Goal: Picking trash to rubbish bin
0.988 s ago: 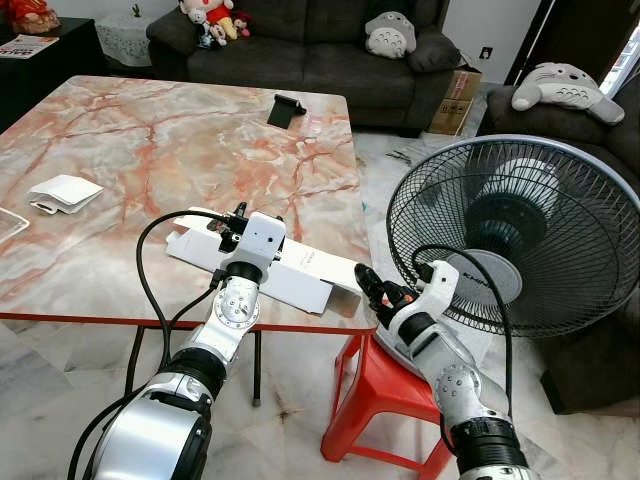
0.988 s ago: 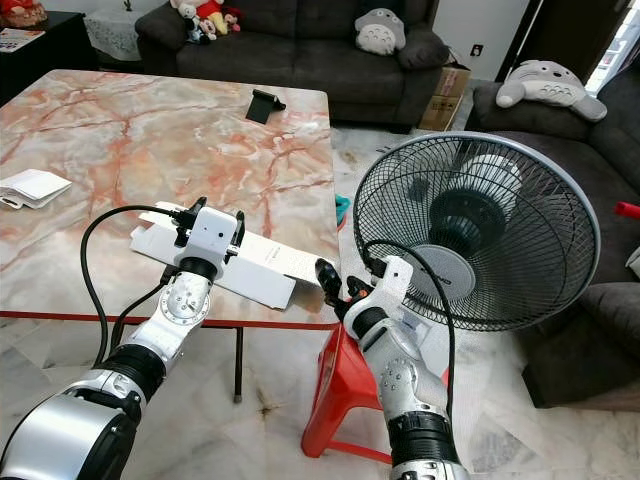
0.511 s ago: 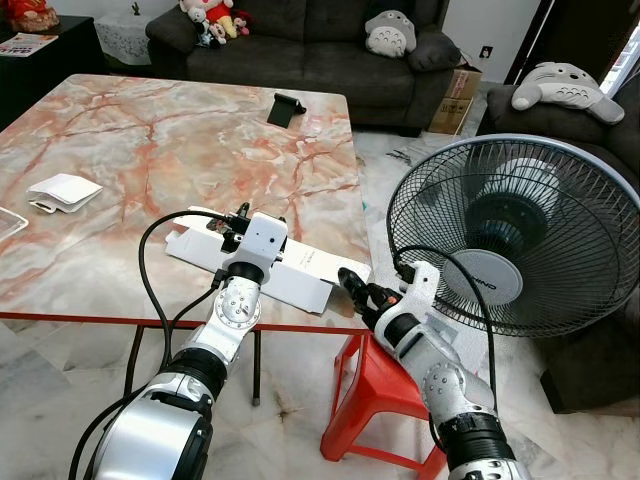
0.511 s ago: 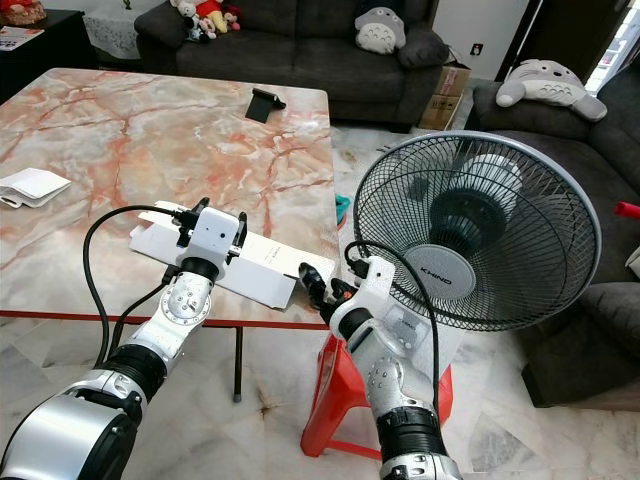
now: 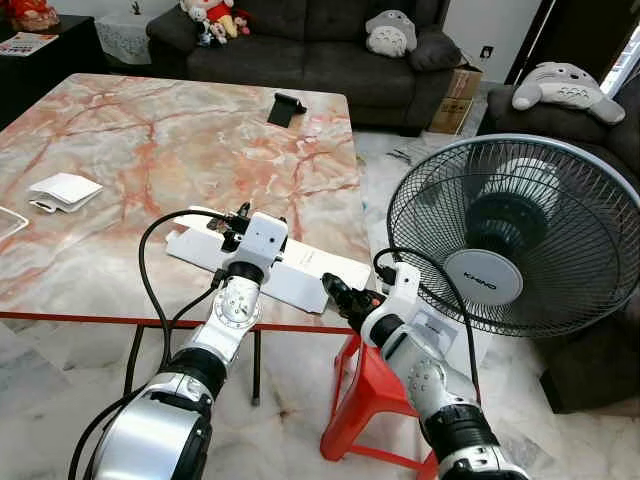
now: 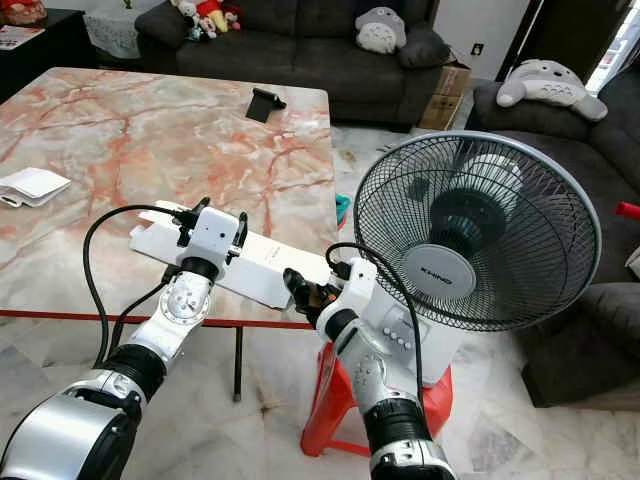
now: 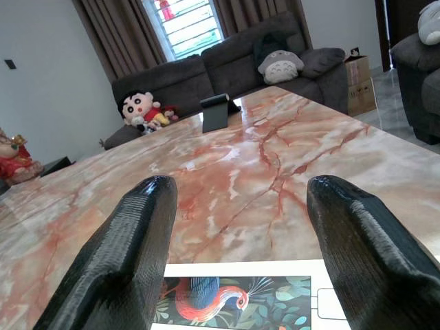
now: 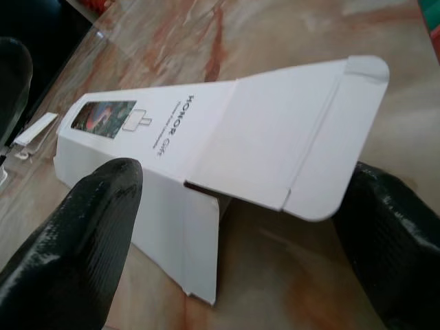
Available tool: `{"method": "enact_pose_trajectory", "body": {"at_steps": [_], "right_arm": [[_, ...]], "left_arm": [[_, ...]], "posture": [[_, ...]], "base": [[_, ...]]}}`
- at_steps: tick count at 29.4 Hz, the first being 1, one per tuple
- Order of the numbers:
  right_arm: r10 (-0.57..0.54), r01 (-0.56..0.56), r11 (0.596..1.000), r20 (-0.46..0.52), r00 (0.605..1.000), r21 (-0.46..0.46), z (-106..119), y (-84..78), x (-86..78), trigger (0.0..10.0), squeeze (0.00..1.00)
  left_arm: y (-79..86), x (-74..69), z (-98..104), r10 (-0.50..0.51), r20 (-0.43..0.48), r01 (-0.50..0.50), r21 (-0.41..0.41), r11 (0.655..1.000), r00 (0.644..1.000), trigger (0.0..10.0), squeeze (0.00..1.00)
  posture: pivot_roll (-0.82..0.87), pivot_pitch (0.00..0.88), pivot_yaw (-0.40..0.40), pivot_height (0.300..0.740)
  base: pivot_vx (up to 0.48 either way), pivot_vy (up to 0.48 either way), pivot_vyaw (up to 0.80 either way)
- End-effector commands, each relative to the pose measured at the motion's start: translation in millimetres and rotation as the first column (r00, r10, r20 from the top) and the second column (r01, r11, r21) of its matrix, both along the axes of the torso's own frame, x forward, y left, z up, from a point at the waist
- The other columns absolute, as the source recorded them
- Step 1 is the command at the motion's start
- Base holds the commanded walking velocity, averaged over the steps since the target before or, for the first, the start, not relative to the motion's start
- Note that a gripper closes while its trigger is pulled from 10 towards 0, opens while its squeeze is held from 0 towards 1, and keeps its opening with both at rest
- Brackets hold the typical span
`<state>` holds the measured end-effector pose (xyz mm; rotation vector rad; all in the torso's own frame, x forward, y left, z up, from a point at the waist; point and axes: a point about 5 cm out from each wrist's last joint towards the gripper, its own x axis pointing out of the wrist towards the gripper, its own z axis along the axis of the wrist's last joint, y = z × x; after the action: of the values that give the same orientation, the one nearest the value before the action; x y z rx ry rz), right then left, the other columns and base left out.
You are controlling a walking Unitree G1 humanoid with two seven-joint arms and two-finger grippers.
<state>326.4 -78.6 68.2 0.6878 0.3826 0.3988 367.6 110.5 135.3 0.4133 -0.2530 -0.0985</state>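
A flat white unfolded carton (image 5: 305,272) with printed lettering lies near the front right corner of the marble table (image 5: 150,150). My left gripper (image 5: 232,222) rests over the carton's left end and is open; in the left wrist view (image 7: 237,199) the carton's picture label (image 7: 234,302) lies between the two fingers. My right gripper (image 5: 337,292) is at the carton's right flap by the table edge. It is open, with the flap (image 8: 275,130) lying between its fingers (image 8: 82,234), apart from both.
A large standing fan (image 5: 520,235) rises close on the right, on a red plastic stool (image 5: 370,390). A folded white item (image 5: 65,192) and a black stand (image 5: 287,108) lie on the table. A dark sofa (image 5: 300,40) stands behind.
My right gripper has moved left from beside the fan to the carton's right flap. The left arm and carton have not moved.
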Motion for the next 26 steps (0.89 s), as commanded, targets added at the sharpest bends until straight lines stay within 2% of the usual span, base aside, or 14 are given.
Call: {"method": "enact_pose_trajectory", "body": {"at_steps": [1, 13, 14, 15, 16, 26], "right_arm": [[-0.011, 0.011, 1.0, 0.016, 1.0, -0.003, 3.8, -0.5, 3.7, 10.0, 0.0], [-0.04, 0.04, 0.999, 0.016, 0.999, -0.003, 1.7, -0.3, 6.0, 10.0, 0.0], [-0.044, 0.044, 0.999, 0.019, 0.999, -0.003, 1.9, -0.5, 6.3, 3.0, 0.0], [-0.049, 0.05, 0.999, 0.019, 0.999, -0.003, 1.9, -0.6, 6.7, 3.0, 0.0], [-0.05, 0.05, 0.999, 0.02, 0.999, -0.002, 1.9, -0.4, 6.9, 0.0, 0.0], [-0.055, 0.055, 0.998, 0.023, 0.998, -0.001, 1.4, -2.0, 7.8, 0.0, 0.0]], "left_arm": [[-2.5, -1.0, 2.6, -0.012, 0.018, 0.012, -0.018, 1.0, 1.0, 10.0, 0.0], [-5.9, -1.4, 2.6, -0.029, 0.017, 0.029, -0.013, 0.999, 0.999, 10.0, 0.0], [-5.8, -1.3, 2.7, -0.029, 0.017, 0.03, -0.013, 0.999, 0.999, 10.0, 0.0], [-5.8, -1.3, 2.8, -0.03, 0.018, 0.03, -0.013, 0.999, 0.999, 10.0, 0.0], [-5.8, -1.2, 2.7, -0.029, 0.018, 0.03, -0.013, 0.999, 0.999, 10.0, 0.0], [-6.6, -2.1, 1.2, -0.03, 0.014, 0.03, -0.014, 0.999, 0.999, 10.0, 0.0]], "posture": [[-0.04, 0.011, -0.101, 0.74], [-0.04, 0.0, -0.095, 0.74], [-0.04, 0.0, -0.095, 0.74], [-0.04, 0.0, -0.095, 0.74], [-0.04, 0.001, -0.095, 0.74], [-0.04, 0.013, -0.096, 0.74]], "base": [[0.0, 0.0, 0.0], [0.0, 0.0, 0.0], [0.0, 0.0, 0.0], [0.0, 0.0, 0.0], [0.0, 0.0, 0.0], [0.0, 0.0, 0.0]]}}
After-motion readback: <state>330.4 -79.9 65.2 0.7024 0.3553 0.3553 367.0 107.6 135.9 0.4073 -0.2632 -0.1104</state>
